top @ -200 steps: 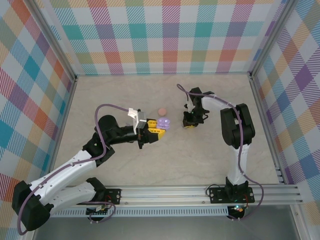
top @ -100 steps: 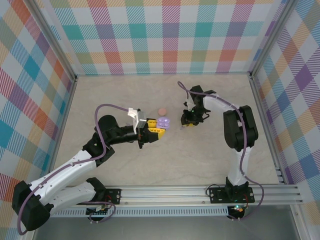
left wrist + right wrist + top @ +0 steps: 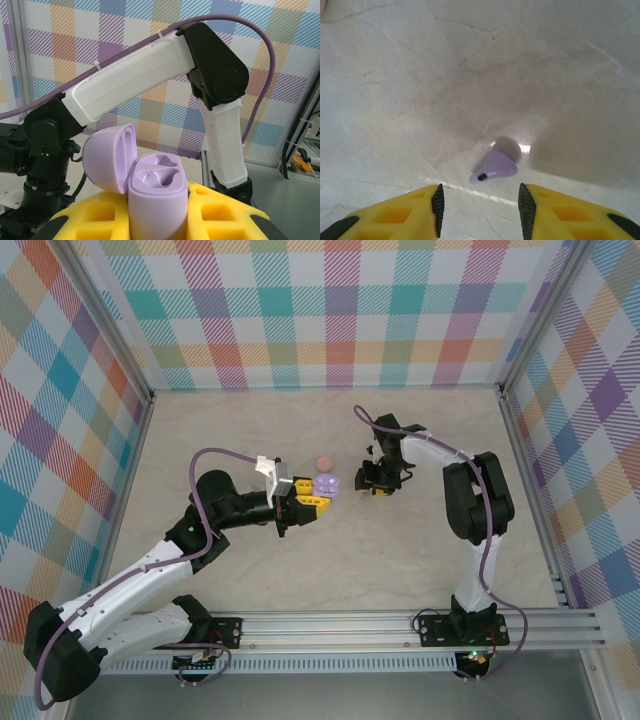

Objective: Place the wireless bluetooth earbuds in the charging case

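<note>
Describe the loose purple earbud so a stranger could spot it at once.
On the beige stone-look table, find the right gripper and its parted yellow jaws. Just ahead of them lies a tiny lilac plastic earbud, on its side, untouched. The open lilac charging case clamped in the jaws of the left gripper and the pink round case near it are both far larger.

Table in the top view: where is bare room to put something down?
Bare: the far strip of the table along the back wall, and the near stretch between both arms. Crowded: the centre, where left claw, purple case, pink case and right claw cluster.
</note>
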Motion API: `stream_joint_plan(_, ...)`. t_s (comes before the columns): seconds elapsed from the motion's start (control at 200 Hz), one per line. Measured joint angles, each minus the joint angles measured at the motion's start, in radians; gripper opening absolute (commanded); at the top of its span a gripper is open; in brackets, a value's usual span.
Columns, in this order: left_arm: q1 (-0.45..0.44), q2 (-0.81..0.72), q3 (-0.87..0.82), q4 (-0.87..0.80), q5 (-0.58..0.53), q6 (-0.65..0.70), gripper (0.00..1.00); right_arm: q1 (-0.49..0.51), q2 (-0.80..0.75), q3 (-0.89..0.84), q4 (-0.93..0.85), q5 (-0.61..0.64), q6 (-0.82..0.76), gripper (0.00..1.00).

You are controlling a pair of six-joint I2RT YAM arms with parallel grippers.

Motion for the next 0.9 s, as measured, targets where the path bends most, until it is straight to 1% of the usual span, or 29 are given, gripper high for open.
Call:
stream_joint_plan(0.15, 0.0, 0.0, 0.0, 0.0, 0.0, 0.0, 0.0, 0.01, 0.001, -0.014, 0.028, 0.029, 0.066, 0.45)
stream_joint_plan(0.28, 0.0, 0.0, 0.0, 0.0, 0.0, 0.0, 0.0, 0.017, 0.016, -0.014, 0.029, 0.054, 0.103, 0.42)
stream_joint_plan(0.345, 0.0, 0.0, 0.0, 0.0, 0.0, 0.0, 0.0, 0.02, 0.03, -0.014, 0.028, 0.061, 0.111, 0.41)
stream_joint_plan(0.53, 0.0, 0.0, 0.0, 0.0, 0.0, 0.0, 0.0, 0.026, 0.035, -0.003, 0.024, 0.079, 0.126, 0.35)
stream_joint_plan(0.735, 0.0, 0.0, 0.0, 0.0, 0.0, 0.0, 0.0, 0.029, 0.047, 0.013, 0.005, 0.096, 0.135, 0.33)
stream_joint_plan(0.815, 0.0, 0.0, 0.0, 0.0, 0.0, 0.0, 0.0, 0.032, 0.049, 0.017, -0.001, 0.105, 0.137, 0.32)
stream_joint_plan(0.9, 0.0, 0.0, 0.0, 0.0, 0.0, 0.0, 0.0, 0.034, 0.056, 0.028, -0.011, 0.109, 0.137, 0.35)
